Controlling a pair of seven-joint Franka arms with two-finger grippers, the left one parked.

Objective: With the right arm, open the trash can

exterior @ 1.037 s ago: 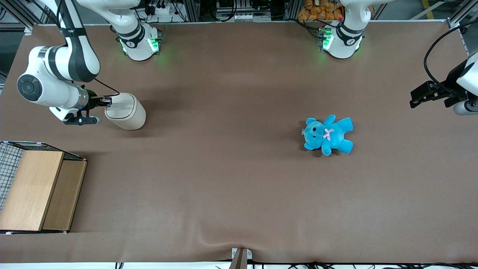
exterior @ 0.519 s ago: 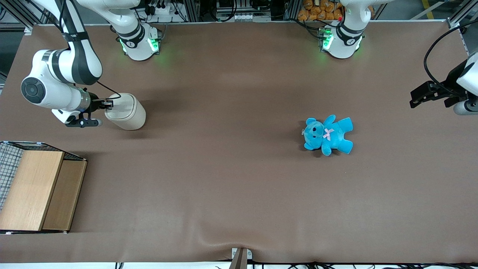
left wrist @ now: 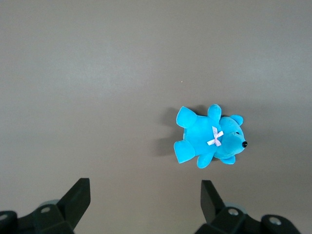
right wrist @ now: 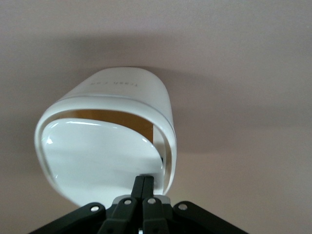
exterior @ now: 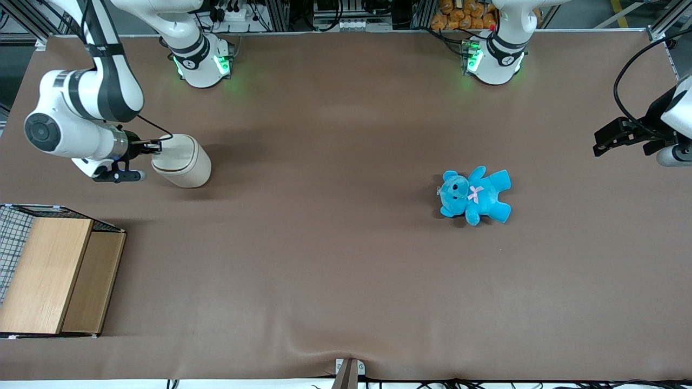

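As seen in the front view, the brown table (exterior: 335, 259) is catalogued from the working arm's end toward the parked arm's end.

Item 1: wooden box (exterior: 54, 275). It is set at the working arm's end of the table, nearer to the front camera than every other item. A closed light-wood top is shown, with a black wire mesh panel (exterior: 12, 237) beside it; its contents cannot be told.

Item 2: right arm (exterior: 81, 116). It is bent low over the table, above and farther from the camera than the wooden box. Its gripper (exterior: 154, 146) is held level and is placed against the lid edge of the trash can. In the right wrist view the gripper (right wrist: 144, 183) is seen with both fingers pressed together, their tips touching the lid's rim; nothing is pinched between them.

Item 3: trash can (exterior: 183, 160). It is stood upright on the table, just beside the gripper. In the right wrist view the trash can (right wrist: 109, 131) is shown with its glossy white flip lid (right wrist: 97, 156) tilted partway inward, so that a brown strip of interior is exposed along one edge. No contents can be made out inside.

Item 4: blue teddy bear (exterior: 474, 194). It is laid flat on the table, well apart from the trash can, toward the parked arm's end; a pink bow is borne on its chest.
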